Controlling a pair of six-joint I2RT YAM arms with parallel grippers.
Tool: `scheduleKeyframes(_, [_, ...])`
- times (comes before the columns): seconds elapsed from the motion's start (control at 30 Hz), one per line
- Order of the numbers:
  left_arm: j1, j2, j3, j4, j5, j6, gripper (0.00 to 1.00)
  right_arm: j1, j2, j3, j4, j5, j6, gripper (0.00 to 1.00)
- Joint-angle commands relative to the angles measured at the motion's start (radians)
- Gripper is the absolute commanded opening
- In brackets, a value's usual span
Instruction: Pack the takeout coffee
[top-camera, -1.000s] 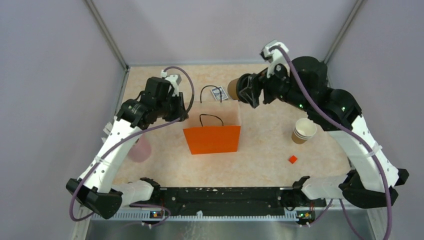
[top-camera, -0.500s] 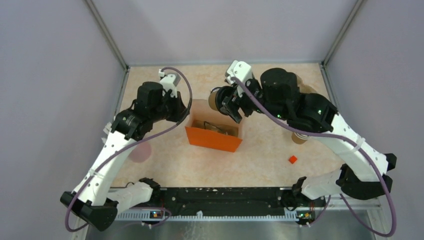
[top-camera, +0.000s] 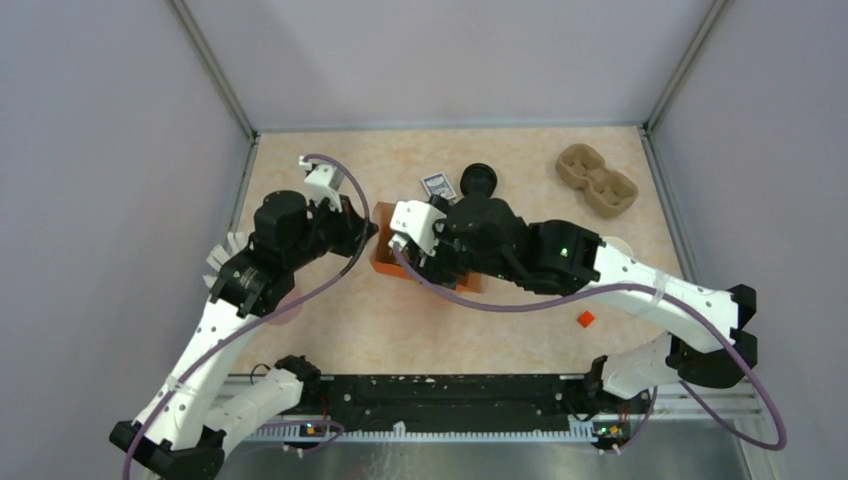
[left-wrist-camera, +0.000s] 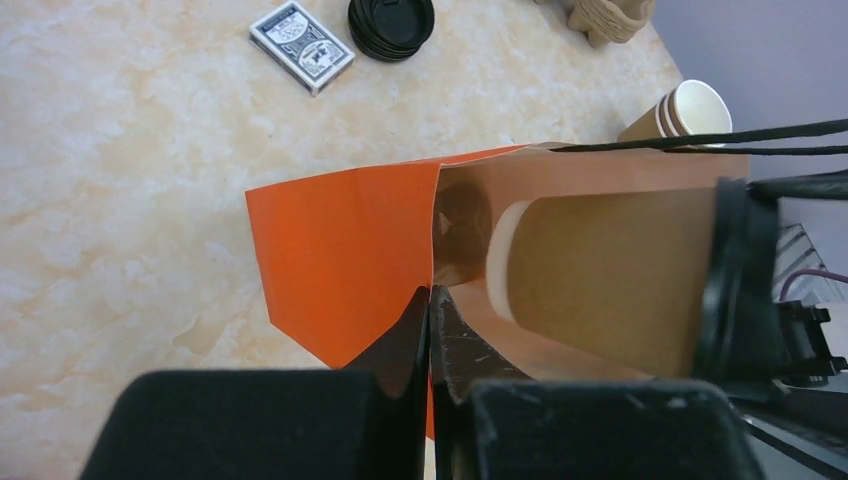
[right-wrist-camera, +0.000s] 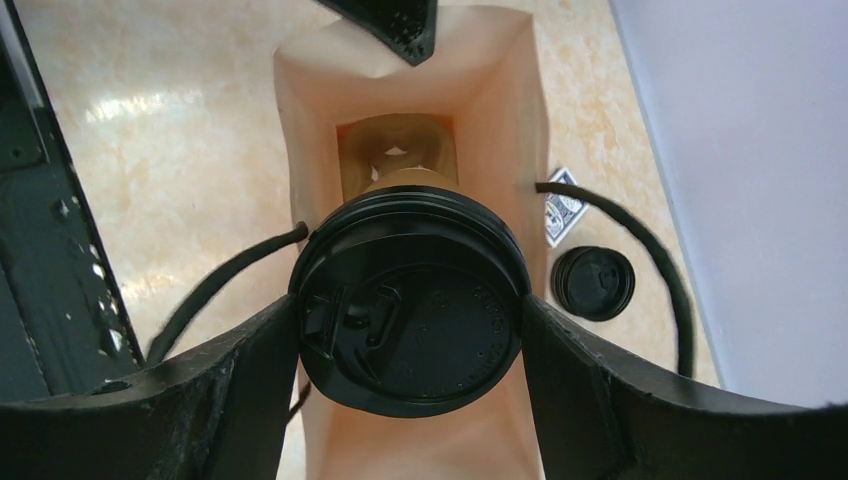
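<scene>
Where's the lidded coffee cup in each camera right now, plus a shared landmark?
Top external: not visible, hidden under the right arm over the orange bag.
Left wrist: coffee cup centre-right, inside the bag's mouth.
Right wrist: its black lid fills the centre, held in the right gripper.
Shared landmark: the stack of black lids.

The orange bag (top-camera: 381, 243) is reached from the left by the left arm (top-camera: 285, 232) and largely covered by the right arm (top-camera: 520, 250).
</scene>
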Motion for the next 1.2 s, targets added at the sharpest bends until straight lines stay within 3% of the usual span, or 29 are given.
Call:
scheduleKeyframes(0.0, [0.001,-0.044,-0.069,0.118,0.065,-0.019,0.03,0.037,-0.037,-0.106,0.102,0.064,-0.045,0.56])
scheduleKeyframes(0.27, [0.0,-0.135,-0.175,0.16,0.128,0.012,0.15,0.136,-0.083,-0.301,0.202,0.188,-0.058,0.55])
scheduleKeyframes(0.33, [0.001,-0.139,-0.166,0.124,0.125,0.015,0.27,0.142,-0.106,-0.334,0.224,0.181,-0.038,0.55])
scheduleKeyframes(0.37, [0.0,-0.136,-0.156,0.087,0.124,0.018,0.42,0.146,-0.119,-0.352,0.231,0.183,-0.035,0.55])
scheduleKeyframes(0.43, [0.001,-0.123,-0.127,0.013,0.113,0.018,0.58,0.157,-0.13,-0.373,0.23,0.199,-0.032,0.55])
scheduleKeyframes(0.5, [0.001,-0.103,-0.101,-0.06,0.124,0.025,0.65,0.167,-0.132,-0.376,0.21,0.213,-0.03,0.54])
scheduleKeyframes(0.87, [0.001,-0.104,-0.095,-0.134,0.136,-0.004,0.66,0.219,-0.126,-0.392,0.138,0.247,-0.013,0.54])
scheduleKeyframes(1.03, [0.0,-0.163,-0.059,-0.198,0.097,0.02,0.86,0.245,-0.133,-0.399,0.118,0.274,0.025,0.54])
scheduleKeyframes(1.17, [0.001,-0.174,-0.039,-0.254,0.091,0.05,0.85,0.256,-0.132,-0.405,0.105,0.3,0.041,0.54])
